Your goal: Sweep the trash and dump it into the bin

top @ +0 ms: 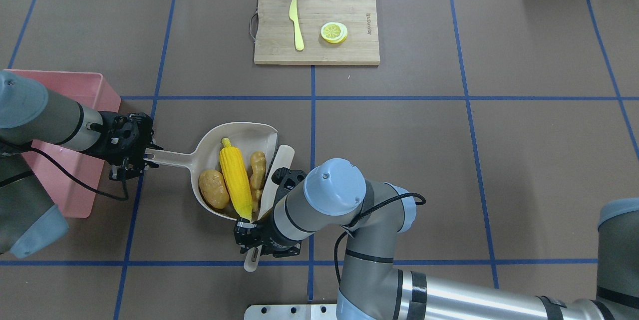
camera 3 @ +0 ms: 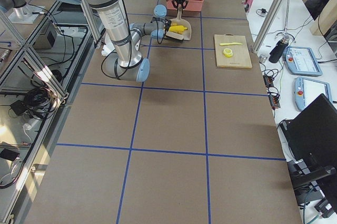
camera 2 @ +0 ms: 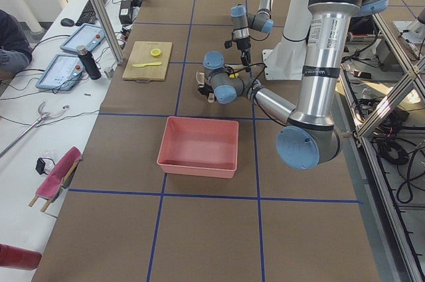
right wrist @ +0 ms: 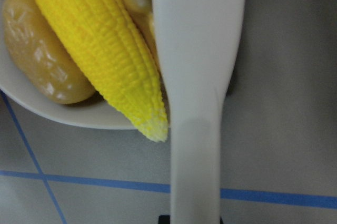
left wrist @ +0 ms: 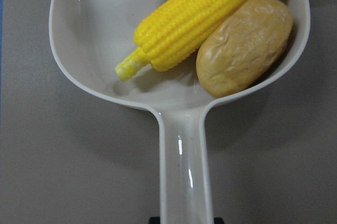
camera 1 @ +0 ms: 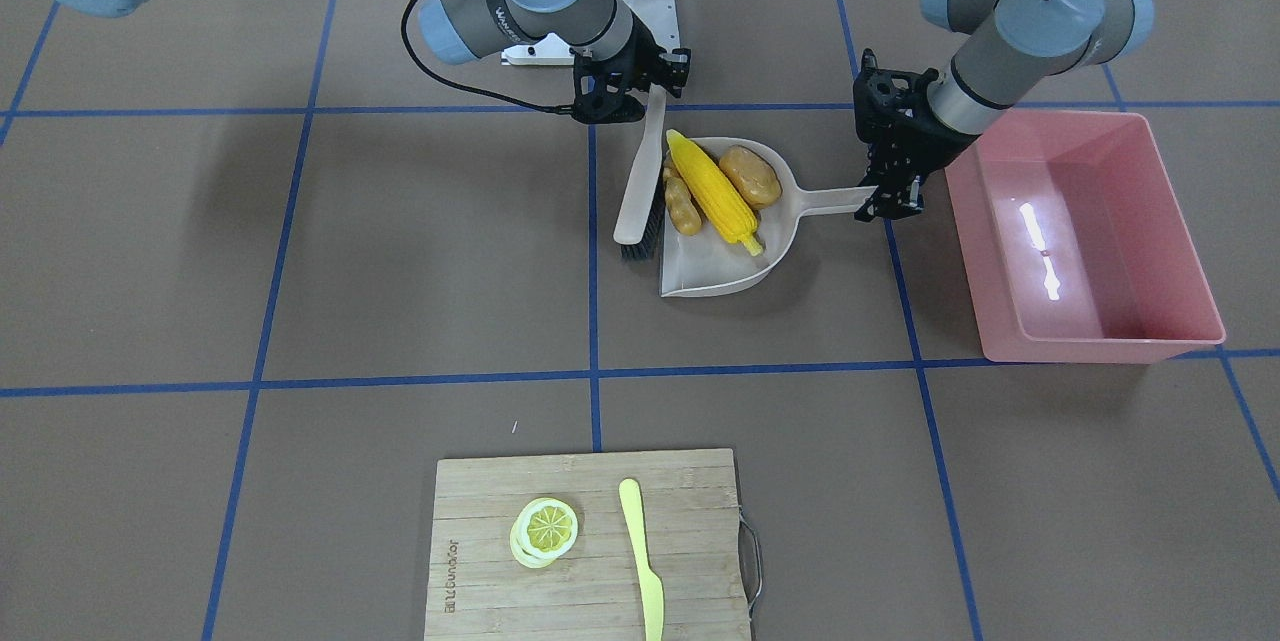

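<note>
Sweep under way: corn cob (camera 1: 712,191), ginger root (camera 1: 682,206) and potato (camera 1: 751,176) lie in dustpan (camera 1: 720,273) on worktop. Left gripper (camera 1: 892,204) jaws clamp its handle; right gripper (camera 1: 650,86) jaws grip brush (camera 1: 640,183). Pink bin (camera 1: 1095,349) empty; dump remains.

Lemon slice (camera 1: 545,530) and yellow knife (camera 1: 641,558) on wooden cutting board (camera 1: 480,581)

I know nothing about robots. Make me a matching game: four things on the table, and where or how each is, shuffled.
1 corn cob
2 lemon slice
3 brush
4 pink bin

A empty
B on the cutting board
C in the dustpan
D held by the right end effector

Pairs: 1-C, 2-B, 3-D, 4-A
</note>
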Controlling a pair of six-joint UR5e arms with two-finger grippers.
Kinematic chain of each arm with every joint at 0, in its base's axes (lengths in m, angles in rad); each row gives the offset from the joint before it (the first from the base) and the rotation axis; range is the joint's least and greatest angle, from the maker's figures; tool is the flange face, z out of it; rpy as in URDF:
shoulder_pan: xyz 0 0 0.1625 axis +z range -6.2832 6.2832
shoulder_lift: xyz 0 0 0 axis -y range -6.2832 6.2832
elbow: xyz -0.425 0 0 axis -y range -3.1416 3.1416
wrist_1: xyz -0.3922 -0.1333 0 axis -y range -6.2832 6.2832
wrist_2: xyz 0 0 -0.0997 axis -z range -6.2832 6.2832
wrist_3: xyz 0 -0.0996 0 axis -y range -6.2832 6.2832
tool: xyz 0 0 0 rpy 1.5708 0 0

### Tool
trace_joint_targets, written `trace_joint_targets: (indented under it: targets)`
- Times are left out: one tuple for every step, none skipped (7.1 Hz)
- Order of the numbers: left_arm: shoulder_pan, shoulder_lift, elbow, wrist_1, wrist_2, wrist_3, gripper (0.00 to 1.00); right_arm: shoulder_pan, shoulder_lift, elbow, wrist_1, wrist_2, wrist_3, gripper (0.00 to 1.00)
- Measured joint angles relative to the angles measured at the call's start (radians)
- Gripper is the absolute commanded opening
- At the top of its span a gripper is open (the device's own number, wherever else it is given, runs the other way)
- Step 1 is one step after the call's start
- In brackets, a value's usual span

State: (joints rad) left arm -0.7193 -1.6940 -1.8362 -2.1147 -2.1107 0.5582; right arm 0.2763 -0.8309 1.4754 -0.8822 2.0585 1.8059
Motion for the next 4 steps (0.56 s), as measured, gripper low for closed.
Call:
trace_joint_targets:
  targets:
    - [0.000, 0.003, -0.001, 0.000, 0.002, 0.005, 0.00, 0.001, 0.009, -0.006, 0.023, -0.002, 0.007, 0.00]
    - [0.000, 0.004, -0.003, 0.000, 0.005, 0.012, 0.00, 0.002, 0.020, -0.008, 0.038, -0.009, 0.009, 0.00]
    - [0.000, 0.005, -0.004, 0.000, 0.006, 0.016, 0.00, 0.003, 0.032, -0.008, 0.043, -0.016, 0.012, 0.00]
    - [0.000, 0.005, -0.005, 0.001, 0.007, 0.018, 0.00, 0.006, 0.040, -0.007, 0.047, -0.021, 0.015, 0.00]
